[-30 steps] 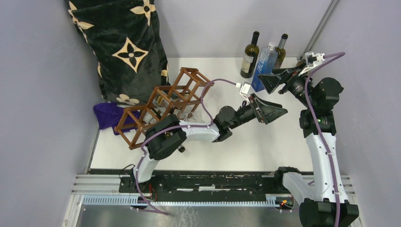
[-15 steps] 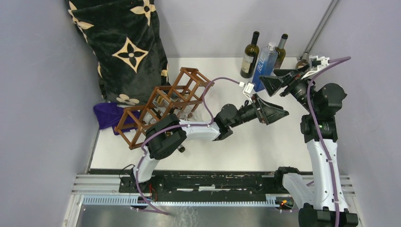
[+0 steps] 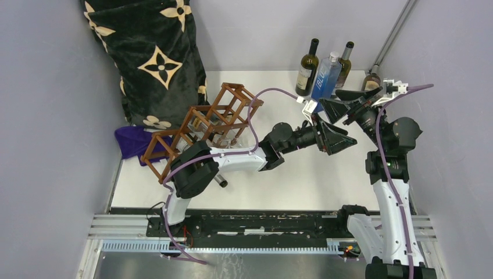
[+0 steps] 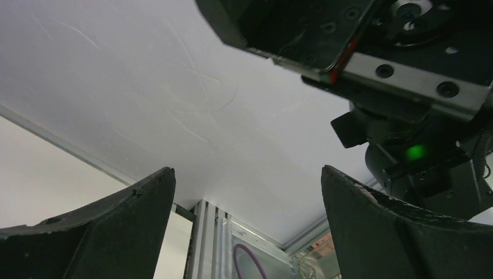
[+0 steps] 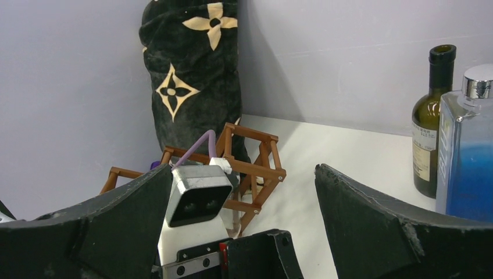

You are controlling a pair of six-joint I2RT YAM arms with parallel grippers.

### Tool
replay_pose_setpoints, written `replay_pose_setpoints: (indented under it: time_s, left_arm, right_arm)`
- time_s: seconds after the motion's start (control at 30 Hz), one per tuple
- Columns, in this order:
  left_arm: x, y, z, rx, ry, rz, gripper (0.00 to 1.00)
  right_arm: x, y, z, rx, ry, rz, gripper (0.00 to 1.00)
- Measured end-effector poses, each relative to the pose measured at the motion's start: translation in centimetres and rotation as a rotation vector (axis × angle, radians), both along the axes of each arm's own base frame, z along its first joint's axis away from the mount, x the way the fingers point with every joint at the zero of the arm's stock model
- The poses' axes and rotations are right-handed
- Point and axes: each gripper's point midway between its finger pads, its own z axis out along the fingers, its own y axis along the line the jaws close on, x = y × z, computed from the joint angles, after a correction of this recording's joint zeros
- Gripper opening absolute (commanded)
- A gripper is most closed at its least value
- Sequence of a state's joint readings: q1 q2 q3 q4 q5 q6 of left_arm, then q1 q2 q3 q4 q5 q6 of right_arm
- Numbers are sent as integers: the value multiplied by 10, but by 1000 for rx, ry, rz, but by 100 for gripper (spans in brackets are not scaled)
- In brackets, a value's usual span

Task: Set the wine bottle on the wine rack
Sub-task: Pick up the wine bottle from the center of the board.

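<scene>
A dark green wine bottle (image 3: 306,70) (image 5: 433,122) stands upright at the back of the white table, and a second dark bottle (image 3: 345,63) stands just right of it. The reddish-brown wine rack (image 3: 200,131) (image 5: 256,168) lies slanted at the left, with something clear inside its cells. My left gripper (image 3: 347,142) (image 4: 247,174) hangs open over the table's middle and points right, nothing between its fingers. My right gripper (image 3: 329,97) (image 5: 243,168) is open too, in front of the bottles and pointing left, above the left wrist.
A blue-tinted clear bottle (image 3: 325,78) (image 5: 465,151) stands between the two dark ones. Another bottle top (image 3: 370,81) shows by the right wall. A black flower-patterned pillow (image 3: 154,58) leans at the back left, with a purple cloth (image 3: 131,142) beneath the rack.
The right wrist has drifted slightly nearer, its gripper at about the same height. The left arm's forearm has shifted slightly left. Both grippers stay open and empty.
</scene>
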State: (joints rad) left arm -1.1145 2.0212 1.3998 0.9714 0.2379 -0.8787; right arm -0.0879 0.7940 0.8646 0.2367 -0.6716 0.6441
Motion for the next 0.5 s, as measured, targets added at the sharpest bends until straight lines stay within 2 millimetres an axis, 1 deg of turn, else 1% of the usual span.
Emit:
replay_pose_setpoints:
  time_s: [0.07, 0.17, 0.2, 0.27, 0.37, 0.47, 0.5]
  left_arm:
    - [-2, 0, 6, 1, -30, -5, 100]
    - [-1, 0, 12, 8, -63, -19, 100]
    - [-1, -1, 13, 12, -70, -25, 100]
    - [1, 0, 13, 18, -78, -27, 100]
    - [8, 4, 13, 19, -82, -21, 100]
    - [18, 8, 13, 19, -85, -8, 100]
    - [20, 10, 12, 21, -88, -10, 100]
  right_arm:
    - [-4, 0, 2, 12, -20, 0, 98]
    - [-8, -1, 10, 26, -56, -14, 98]
    - [-11, -2, 14, 32, -82, -22, 98]
    - [-12, -4, 15, 45, -98, -35, 98]
    - [-8, -7, 14, 74, -89, -49, 98]
    - [6, -8, 14, 74, -48, -48, 98]
    - [10, -10, 18, 66, -44, -52, 98]
